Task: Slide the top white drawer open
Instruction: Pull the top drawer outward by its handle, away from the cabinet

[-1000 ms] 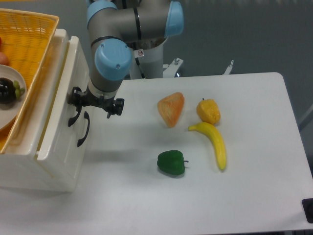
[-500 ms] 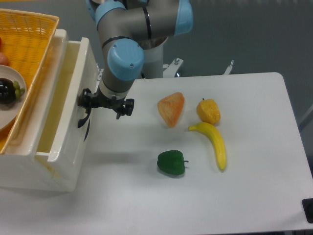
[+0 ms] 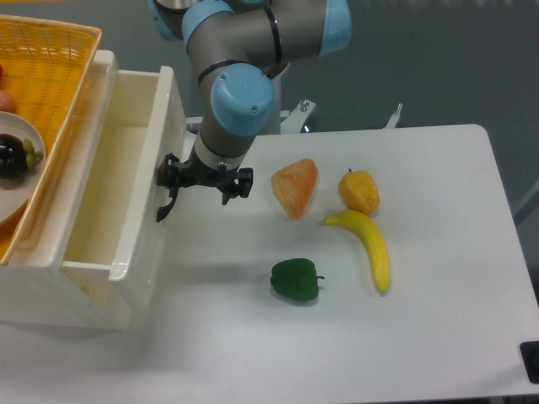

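The top drawer (image 3: 126, 181) stands partly pulled out, my hand (image 3: 173, 187) open at its black handle (image 3: 166, 202). I judge the pull is under way; next calls for a straight draw outward. Beyond my hand on the worktop (image 3: 438, 337): one banana (image 3: 370, 246), one green pepper (image 3: 296, 279), one yellow pepper, one orange-pink fruit.

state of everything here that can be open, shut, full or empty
top white drawer: pulled partly open, visible inside looks bare
gripper: at the drawer's black handle, open
yellow wicker basket: holds a plate with dark fruit
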You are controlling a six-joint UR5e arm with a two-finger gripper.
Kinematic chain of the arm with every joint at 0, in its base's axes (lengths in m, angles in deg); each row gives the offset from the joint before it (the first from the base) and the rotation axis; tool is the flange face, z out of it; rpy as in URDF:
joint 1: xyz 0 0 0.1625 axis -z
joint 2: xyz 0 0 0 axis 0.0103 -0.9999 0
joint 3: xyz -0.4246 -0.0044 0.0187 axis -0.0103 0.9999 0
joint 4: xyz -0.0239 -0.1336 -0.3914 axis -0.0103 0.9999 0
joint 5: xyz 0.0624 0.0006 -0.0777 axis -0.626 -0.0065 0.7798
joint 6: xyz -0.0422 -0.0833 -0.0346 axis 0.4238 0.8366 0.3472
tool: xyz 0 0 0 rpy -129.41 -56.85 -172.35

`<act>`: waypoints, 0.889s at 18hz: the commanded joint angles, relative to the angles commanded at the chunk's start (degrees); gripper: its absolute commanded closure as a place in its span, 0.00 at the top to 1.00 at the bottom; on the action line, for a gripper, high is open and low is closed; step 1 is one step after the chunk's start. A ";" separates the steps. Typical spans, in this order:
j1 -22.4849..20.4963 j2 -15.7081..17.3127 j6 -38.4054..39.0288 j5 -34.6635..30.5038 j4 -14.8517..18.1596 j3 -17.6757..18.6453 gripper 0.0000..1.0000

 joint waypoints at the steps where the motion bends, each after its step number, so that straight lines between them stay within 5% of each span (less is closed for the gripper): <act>1: -0.44 0.09 -0.44 0.00 0.18 -0.17 1.00; 16: -3.96 0.44 -7.30 -1.76 1.15 -0.97 1.00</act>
